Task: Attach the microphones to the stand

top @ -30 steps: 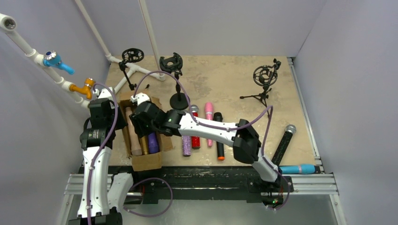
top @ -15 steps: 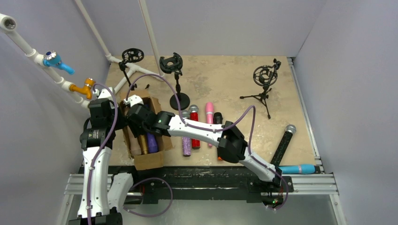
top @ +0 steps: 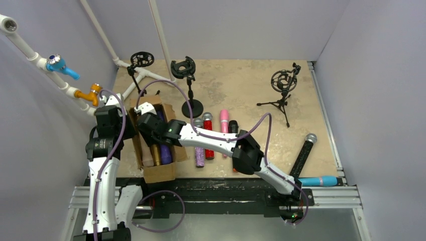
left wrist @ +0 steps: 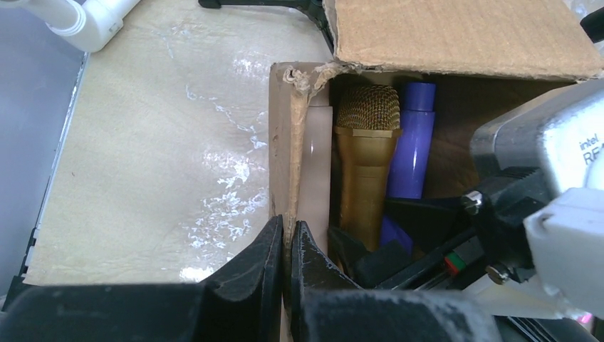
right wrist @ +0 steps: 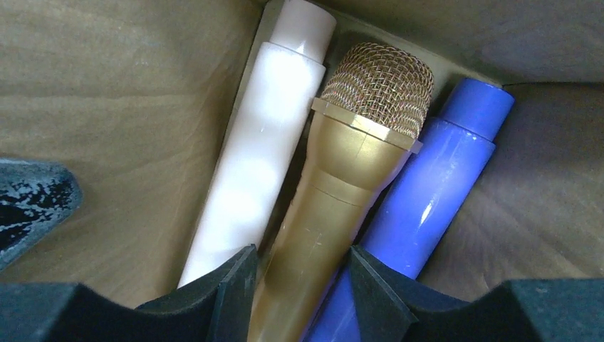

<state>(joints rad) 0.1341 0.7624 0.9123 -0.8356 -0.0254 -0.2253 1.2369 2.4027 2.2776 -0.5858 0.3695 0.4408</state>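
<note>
An open cardboard box [top: 160,173] at the left holds a white microphone [right wrist: 256,142], a gold microphone [right wrist: 342,192] and a blue microphone [right wrist: 441,171] side by side. My right gripper [right wrist: 303,263] is open inside the box, one finger on each side of the gold microphone's handle. It also shows in the top view [top: 152,136]. My left gripper [left wrist: 288,231] is shut on the box's left wall [left wrist: 299,128]. Three stands with shock mounts are at the back: left [top: 141,59], middle [top: 183,68] and a tripod at the right [top: 283,80].
Several microphones lie on the table right of the box: purple glitter [top: 199,155], red [top: 209,150], pink [top: 223,120], black [top: 235,160]. A black one with a silver head [top: 304,153] and a light blue one [top: 319,181] lie at the right front. White pipes [top: 65,85] line the left wall.
My right gripper has gone down into the box over the gold microphone. The left arm has not moved.
</note>
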